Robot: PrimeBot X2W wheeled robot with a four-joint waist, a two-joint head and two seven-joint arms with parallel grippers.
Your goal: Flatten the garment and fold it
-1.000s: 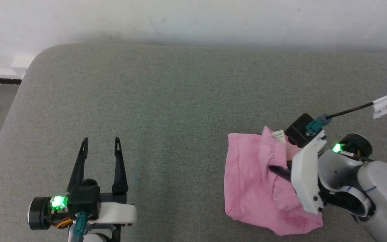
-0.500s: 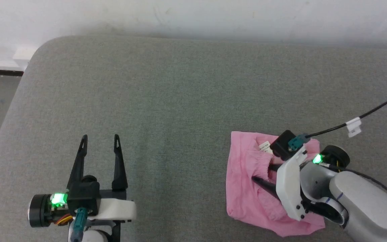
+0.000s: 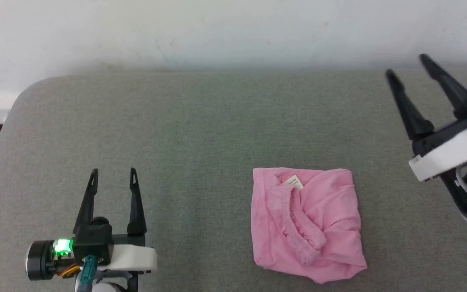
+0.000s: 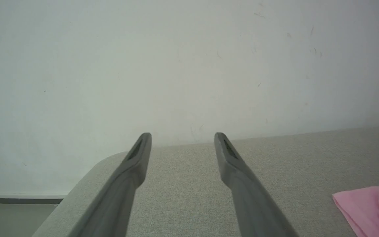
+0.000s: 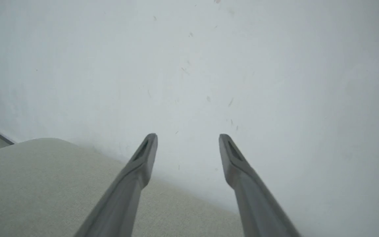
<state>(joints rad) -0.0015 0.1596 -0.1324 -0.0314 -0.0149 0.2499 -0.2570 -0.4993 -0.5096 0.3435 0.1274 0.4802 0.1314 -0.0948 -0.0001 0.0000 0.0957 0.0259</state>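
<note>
Head view. A white wall (image 3: 233,28) stood behind the grey fabric-covered tabletop (image 3: 201,129), whose rounded corner lay at the left. The garment (image 3: 306,227), a pink pair of shorts, lay bunched in a rough square right of centre on the tabletop, touched by neither tool. The right tool (image 3: 405,65) hovered over the tabletop's right side, well apart from the garment, fingers spread wide and holding nothing. The left tool (image 3: 113,170) sat at lower left, fingers likewise parted and empty, pointing toward the wall. The gathered waistband (image 3: 298,219) curved down the garment's middle. A small white label (image 3: 294,182) showed near its top edge.
</note>
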